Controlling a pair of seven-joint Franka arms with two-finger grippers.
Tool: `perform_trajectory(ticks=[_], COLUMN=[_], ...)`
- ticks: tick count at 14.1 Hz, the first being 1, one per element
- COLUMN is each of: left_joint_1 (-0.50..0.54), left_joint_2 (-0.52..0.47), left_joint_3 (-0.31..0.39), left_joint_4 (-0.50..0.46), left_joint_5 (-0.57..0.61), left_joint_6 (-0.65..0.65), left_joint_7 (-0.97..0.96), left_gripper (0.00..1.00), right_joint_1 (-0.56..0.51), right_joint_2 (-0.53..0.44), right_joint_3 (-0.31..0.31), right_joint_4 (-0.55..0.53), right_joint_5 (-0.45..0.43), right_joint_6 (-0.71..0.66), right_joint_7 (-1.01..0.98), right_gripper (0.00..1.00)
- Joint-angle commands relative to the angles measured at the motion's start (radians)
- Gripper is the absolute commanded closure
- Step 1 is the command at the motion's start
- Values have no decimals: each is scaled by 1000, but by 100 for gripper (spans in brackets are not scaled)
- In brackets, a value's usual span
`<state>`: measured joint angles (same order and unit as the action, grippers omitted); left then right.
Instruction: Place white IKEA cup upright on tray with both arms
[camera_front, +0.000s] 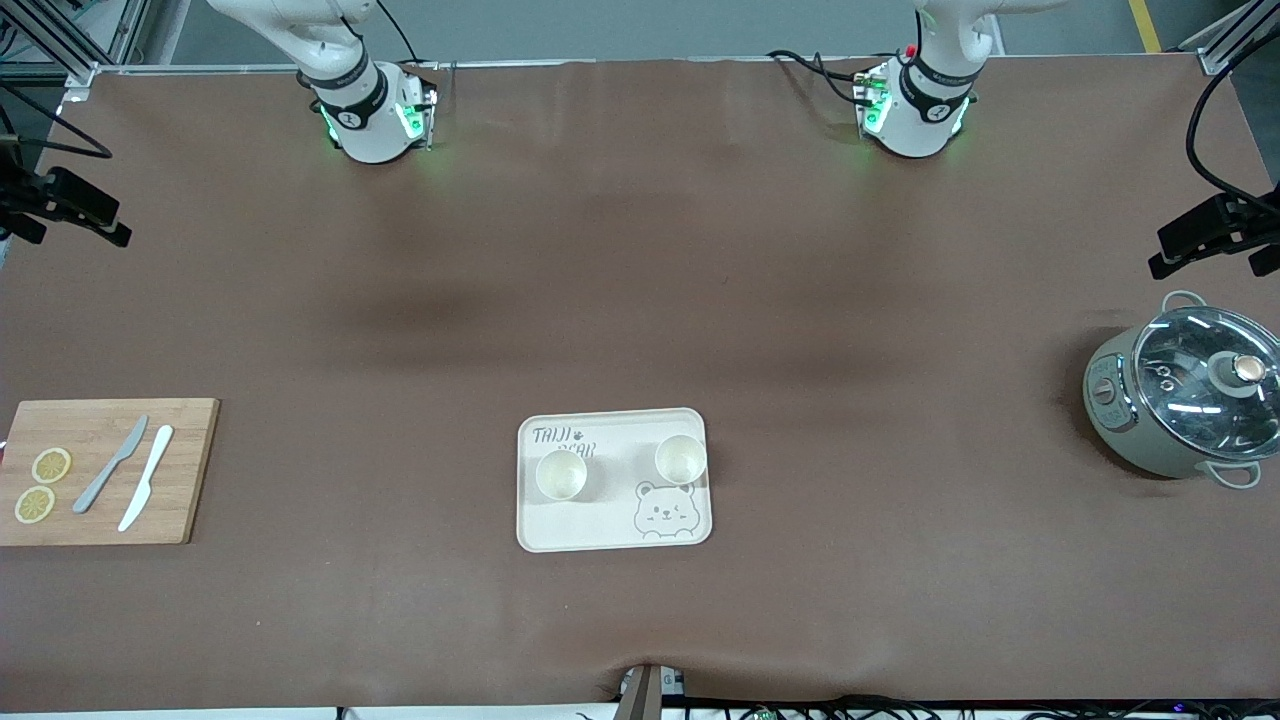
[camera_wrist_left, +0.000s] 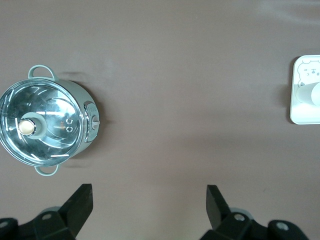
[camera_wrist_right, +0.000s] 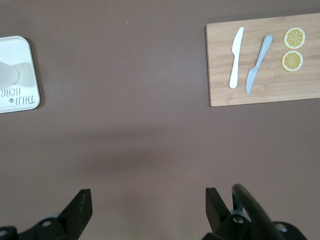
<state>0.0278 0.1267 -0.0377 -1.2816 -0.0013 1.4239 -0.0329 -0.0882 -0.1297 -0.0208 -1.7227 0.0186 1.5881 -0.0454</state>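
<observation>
Front view: flat cream-white rectangular tray (camera_front: 612, 520), nearest camera, reads "TAIJI BEAR"; two white cups (camera_front: 561, 474) (camera_front: 681, 458) upright on it. Wooden cutting board (camera_front: 185, 470) toward right arm's end: two lemon slices (camera_front: 51, 465), two knives (camera_front: 110, 465). One glass-lidded grey pot (camera_front: 1190, 400) toward left arm's end.

Left wrist view: left gripper (camera_wrist_left: 149, 207) over bare table, jaws released, empty.

Right wrist view: right gripper (camera_wrist_right: 148, 207) likewise spread, empty.

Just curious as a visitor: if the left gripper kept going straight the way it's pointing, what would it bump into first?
Probably just the bare table. The left gripper is open and points down at brown tabletop between the pot and the tray, touching neither, though depth is hard to judge.
</observation>
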Motion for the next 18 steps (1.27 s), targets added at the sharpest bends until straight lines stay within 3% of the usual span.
perform_trajectory(ticks=[1,18], left_joint_1=[12,14], left_joint_2=[-24,-22], left_joint_3=[-11,-10], left_joint_4=[-18,-18], left_joint_5=[-2,-2], left_joint_6=[-5,-5], left_joint_7=[22,36], left_gripper=[0,0], right_joint_1=[-2,2], right_joint_2=[12,39], right_joint_3=[18,19], right_joint_4=[-3,40], right_joint_5=[-9,-2], right_joint_6=[6,3], right_joint_7=[4,-5], right_gripper=[0,0])
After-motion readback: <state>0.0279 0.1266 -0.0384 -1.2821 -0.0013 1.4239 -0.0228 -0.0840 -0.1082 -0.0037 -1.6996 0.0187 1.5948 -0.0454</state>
